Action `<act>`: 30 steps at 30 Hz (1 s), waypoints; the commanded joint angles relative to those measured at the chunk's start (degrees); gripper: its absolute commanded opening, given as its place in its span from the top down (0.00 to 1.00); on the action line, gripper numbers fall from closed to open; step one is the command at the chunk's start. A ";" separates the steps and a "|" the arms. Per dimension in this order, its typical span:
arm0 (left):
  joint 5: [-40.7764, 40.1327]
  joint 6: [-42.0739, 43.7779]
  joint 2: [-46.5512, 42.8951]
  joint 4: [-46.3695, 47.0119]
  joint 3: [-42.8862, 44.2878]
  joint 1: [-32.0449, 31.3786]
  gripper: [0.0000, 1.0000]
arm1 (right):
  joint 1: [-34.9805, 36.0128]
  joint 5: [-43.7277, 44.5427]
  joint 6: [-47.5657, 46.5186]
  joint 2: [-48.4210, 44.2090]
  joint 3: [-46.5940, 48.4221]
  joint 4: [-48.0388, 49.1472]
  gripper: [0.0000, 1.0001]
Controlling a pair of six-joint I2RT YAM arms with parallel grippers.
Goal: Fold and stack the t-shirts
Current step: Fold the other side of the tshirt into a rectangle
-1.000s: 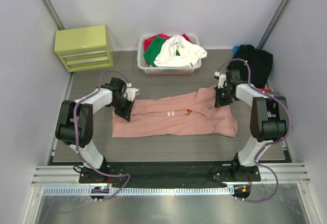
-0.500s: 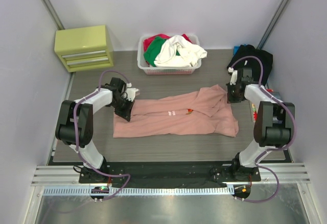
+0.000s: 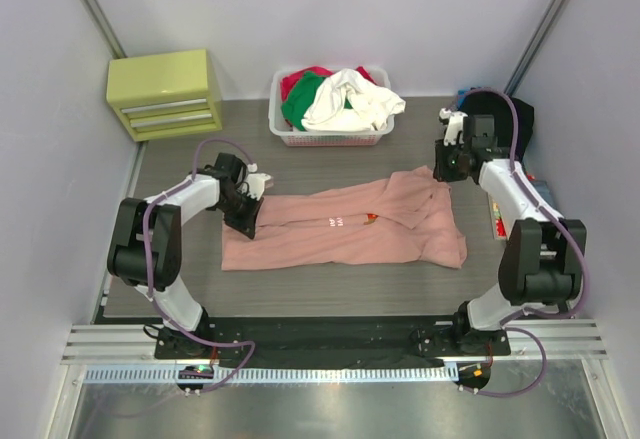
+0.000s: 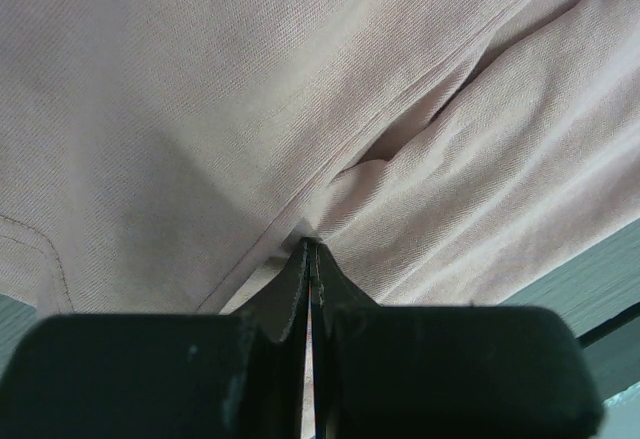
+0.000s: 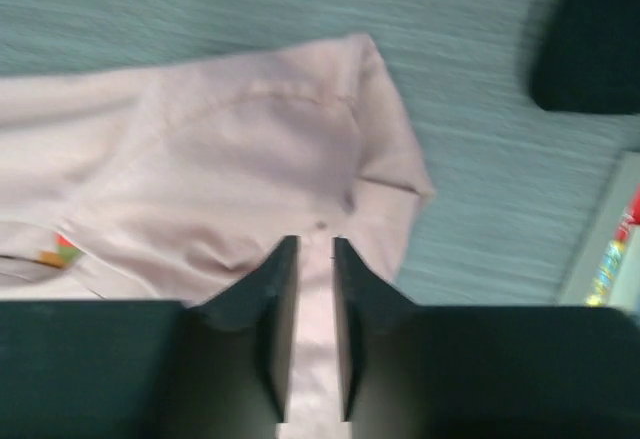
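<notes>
The salmon-pink t-shirt [image 3: 340, 239] lies spread across the table's middle. Its 3 o'clock sleeve, pinched a second ago by my right claw [image 3: 443, 171], is now let go, and that claw has swung out toward 2 o'clock. I judge the spreading nearly done, with folding next. At 9 o'clock my left claw [image 3: 246, 219] is pressed together, pinching the shirt's edge. My right claw stands slightly parted and empty above the sleeve. The black t-shirt [image 3: 505, 119] waits beyond, at 1 o'clock.
</notes>
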 commanded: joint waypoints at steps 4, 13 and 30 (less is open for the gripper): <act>-1.20 1.21 -1.27 -0.23 -0.30 -0.25 1.00 | 0.24 -7.70 2.60 9.54 7.37 -2.96 0.50; -1.12 1.38 -0.92 -0.23 -0.39 -0.25 1.00 | 0.24 -9.64 4.71 21.41 16.16 -1.82 0.55; -1.12 1.65 0.30 -0.32 0.31 -0.25 1.00 | 0.07 -7.44 5.68 -2.57 1.41 -4.01 0.99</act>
